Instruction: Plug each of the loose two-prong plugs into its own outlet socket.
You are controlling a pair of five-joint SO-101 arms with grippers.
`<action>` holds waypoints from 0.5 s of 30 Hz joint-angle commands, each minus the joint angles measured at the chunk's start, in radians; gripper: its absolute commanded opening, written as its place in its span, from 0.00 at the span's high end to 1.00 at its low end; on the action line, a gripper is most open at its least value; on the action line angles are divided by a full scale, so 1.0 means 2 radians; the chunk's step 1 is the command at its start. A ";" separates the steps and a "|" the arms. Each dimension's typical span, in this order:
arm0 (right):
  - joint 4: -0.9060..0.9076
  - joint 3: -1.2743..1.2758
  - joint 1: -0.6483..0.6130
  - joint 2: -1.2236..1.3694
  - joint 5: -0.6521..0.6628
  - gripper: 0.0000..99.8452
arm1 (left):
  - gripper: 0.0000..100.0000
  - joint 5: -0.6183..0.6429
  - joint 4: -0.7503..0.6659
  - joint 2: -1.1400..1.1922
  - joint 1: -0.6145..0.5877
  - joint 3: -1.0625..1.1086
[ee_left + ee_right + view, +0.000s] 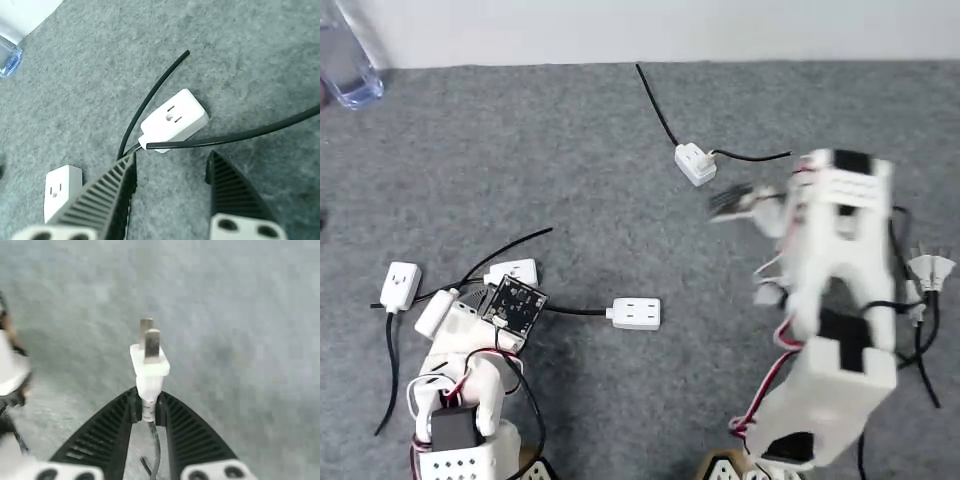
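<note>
the left arm [455,400] sits low at the near left corner of the table. its left gripper [172,157] hangs over the grey mat [620,420] with the jaws wide and nothing between them. the right arm [835,300] stands taller on the right and stretches toward the far side. the right gripper [148,396] is pinched narrow on the stem of a plug [149,365] and holds it up over bare mat.

just ahead of the left gripper lies the near socket [172,120], flat with its slots up. two black cables pass beside it: the long cable [240,134] runs along the side nearest the jaws, and the loose cable [152,95] slants past one end. the side socket [60,190] lies off by one finger. in the high view the mid socket [635,313] lies between the two arms on a short black lead. the far socket [695,163] lies near the right gripper, just beyond and to its left. a spare plug [930,268] rests at the right edge beside the right arm. a clear bottle [345,70] stands at the far left corner.

the held plug is white with a squarish head and two flat metal prongs pointing away from the gripper. its thin dark cord trails back between the jaws.
</note>
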 commanded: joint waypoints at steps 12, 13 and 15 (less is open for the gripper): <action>-0.316 0.344 -0.094 -0.194 -0.196 0.99 | 0.79 -0.005 0.003 -0.002 0.001 -0.001; -0.334 0.371 -0.098 -0.204 -0.197 0.99 | 0.79 -0.005 0.003 -0.002 0.001 -0.001; -0.361 0.415 -0.111 -0.224 -0.205 0.99 | 0.79 -0.005 0.003 -0.002 0.001 -0.001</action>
